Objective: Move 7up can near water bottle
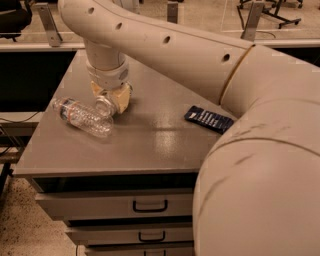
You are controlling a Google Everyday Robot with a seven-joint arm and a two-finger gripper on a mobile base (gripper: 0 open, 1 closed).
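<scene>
We see a grey bench filling the middle of the frame, with a dull sheen of light on its top. Below its front edge sit pale drawers with dark handles. Speckled floor shows at lower left. Metal legs and a wheeled chair base stand along the top. The gripper hangs over the bench's upper left.

Thick cream-white robot arm, smooth shell dotted with small dark round holes, a thin tan seam ringing one joint. Its ribbed white wrist carries a tan hand, upper left of frame.
</scene>
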